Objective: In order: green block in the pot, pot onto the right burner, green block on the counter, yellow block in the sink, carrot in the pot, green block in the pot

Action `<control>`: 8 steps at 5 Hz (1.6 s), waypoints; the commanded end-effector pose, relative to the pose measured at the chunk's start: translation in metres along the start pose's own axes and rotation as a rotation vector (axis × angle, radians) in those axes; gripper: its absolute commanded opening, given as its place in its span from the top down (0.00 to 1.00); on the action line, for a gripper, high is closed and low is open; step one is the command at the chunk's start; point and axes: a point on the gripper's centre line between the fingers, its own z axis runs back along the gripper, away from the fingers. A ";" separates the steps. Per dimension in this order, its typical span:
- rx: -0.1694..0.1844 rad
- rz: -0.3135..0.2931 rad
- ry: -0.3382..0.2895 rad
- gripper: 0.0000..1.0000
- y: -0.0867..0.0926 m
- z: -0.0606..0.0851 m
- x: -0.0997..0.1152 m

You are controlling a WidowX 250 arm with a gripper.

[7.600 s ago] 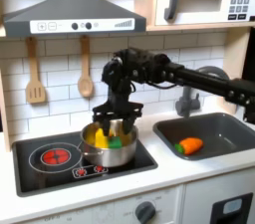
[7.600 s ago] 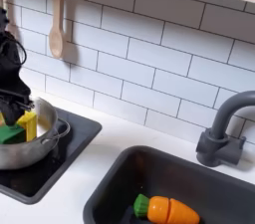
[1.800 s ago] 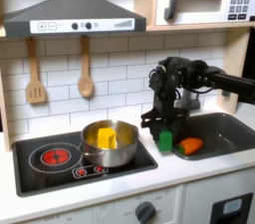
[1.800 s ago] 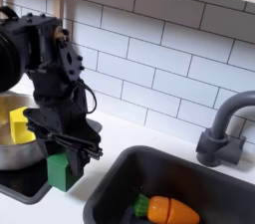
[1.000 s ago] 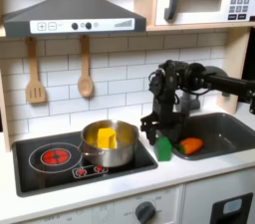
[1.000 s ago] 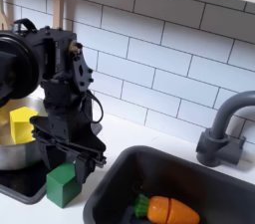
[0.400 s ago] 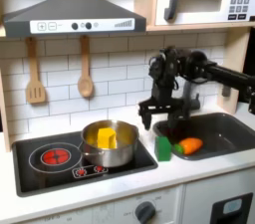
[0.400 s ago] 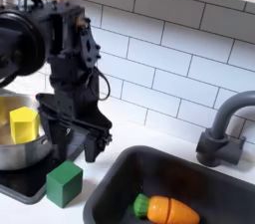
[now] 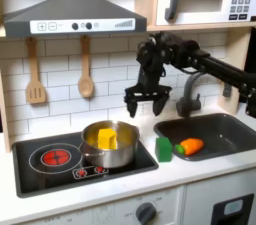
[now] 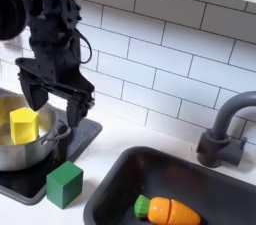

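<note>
The green block (image 9: 164, 148) (image 10: 64, 183) stands free on the pale counter (image 9: 195, 173) (image 10: 118, 147), between the black stovetop and the sink (image 9: 222, 129) (image 10: 235, 181). The steel pot (image 9: 112, 151) (image 10: 40, 145) sits on the burner at the first exterior view's right and holds the yellow block (image 9: 103, 137) (image 10: 22, 125). The orange carrot (image 9: 189, 146) (image 10: 168, 211) lies in the sink. My gripper (image 9: 147, 103) (image 10: 55, 103) hangs open and empty in the air, above the pot's rim on the side nearest the green block.
The black stovetop (image 9: 55, 161) has a red-ringed burner at the first exterior view's left. A dark faucet (image 9: 188, 97) (image 10: 222, 131) stands behind the sink. Two wooden utensils (image 9: 85, 73) hang on the tiled wall under the range hood (image 9: 72, 14).
My gripper has let go of the green block on the counter, opened, risen and swung back over the pot. The block stays where it was set down.
</note>
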 end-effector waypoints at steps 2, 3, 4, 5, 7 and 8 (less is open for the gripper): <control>0.058 0.094 0.004 0.00 0.041 0.001 0.006; 0.079 0.102 0.020 0.00 0.050 -0.009 0.004; 0.082 0.109 0.023 0.00 0.053 -0.017 0.005; 0.086 0.108 0.039 0.00 0.050 -0.030 0.010; 0.101 0.140 0.073 0.00 0.060 -0.050 0.013; 0.101 0.145 0.094 0.00 0.062 -0.059 0.009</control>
